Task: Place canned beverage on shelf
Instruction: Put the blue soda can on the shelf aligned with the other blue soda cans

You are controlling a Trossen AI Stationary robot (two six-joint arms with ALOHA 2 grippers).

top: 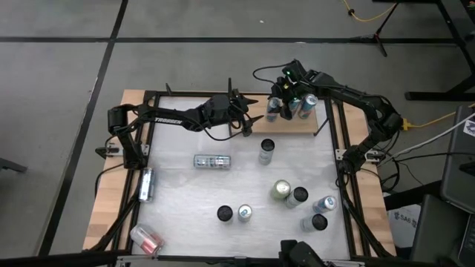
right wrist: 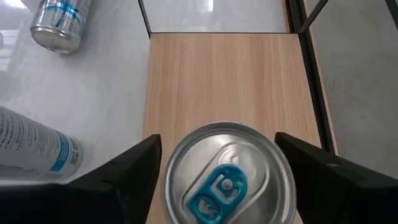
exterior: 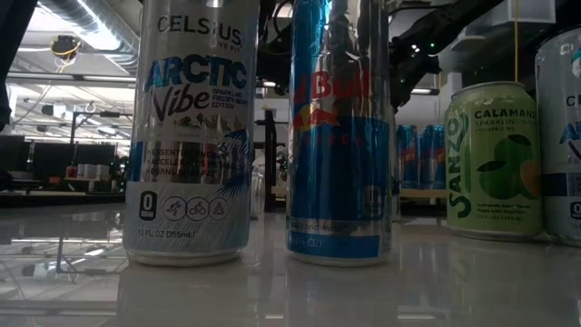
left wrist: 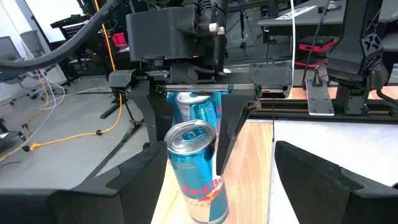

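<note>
- The table (top: 223, 185) is a pale square surface framed by dark rails, with loose cans scattered over it, some upright and three lying flat
- The left arm (top: 171, 117) stretches across the far part of the table, and the left gripper (top: 251, 119) hangs just beside the shelf's near-left end; its fingers are spread with nothing between them
- The right arm (top: 364, 104) bends in from the right edge, and the right gripper (top: 288, 89) sits directly above the shelf
- The shelf (right wrist: 227, 81) is a light wooden board at the far edge of the table, with thin black uprights at its ends
- In the right wrist view the right gripper's fingers (right wrist: 130, 168) stand on either side of a can top, with a sliver of gap on each side, so they flank the can rather than pinch it
- The canned beverage (right wrist: 229, 174), a silver-topped can with a blue tab, stands upright on the shelf between those fingers
- In the left wrist view a blue can (left wrist: 194, 168) stands on the board in front, with another blue can just behind it under the right gripper
</note>
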